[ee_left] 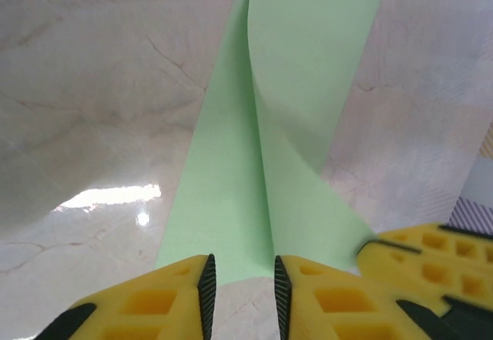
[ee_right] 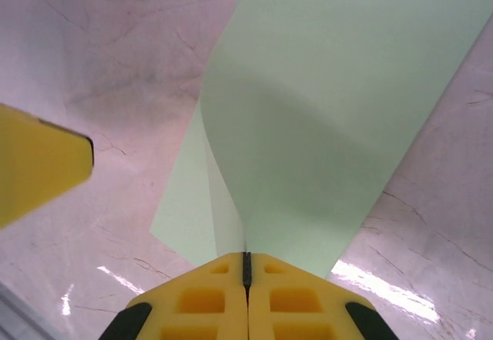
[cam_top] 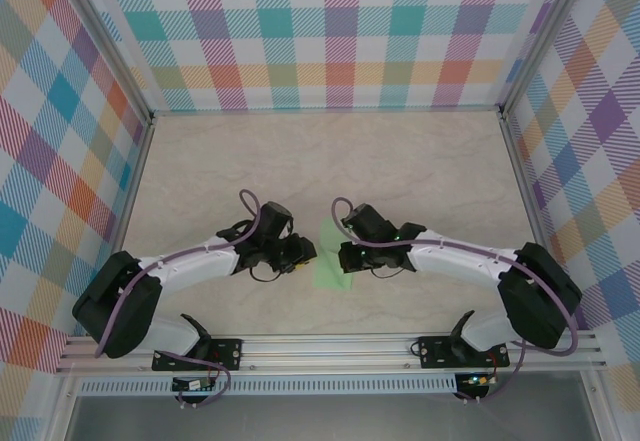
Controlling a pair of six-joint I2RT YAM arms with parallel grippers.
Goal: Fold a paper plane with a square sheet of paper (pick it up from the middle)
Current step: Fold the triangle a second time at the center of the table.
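The square sheet of paper [cam_top: 331, 267], pale green, lies on the marble table between my two grippers, and a fold of it is pulled up off the surface. My right gripper [ee_right: 247, 257] is shut on that raised fold [ee_right: 331, 124], which fans out ahead of the jaws. My left gripper [ee_left: 240, 267] is open. Its black pads stand apart over the near edge of the sheet [ee_left: 231, 186] and grip nothing. From above, the left gripper [cam_top: 308, 252] and right gripper [cam_top: 342, 257] face each other across the paper. A paper plane is out of view.
Checked walls [cam_top: 340, 31] close in the marble table [cam_top: 330, 161] at the back and on both sides. An aluminium rail [cam_top: 330, 346] runs along the near edge. The right gripper's yellow finger [ee_left: 431, 259] sits close beside my left one.
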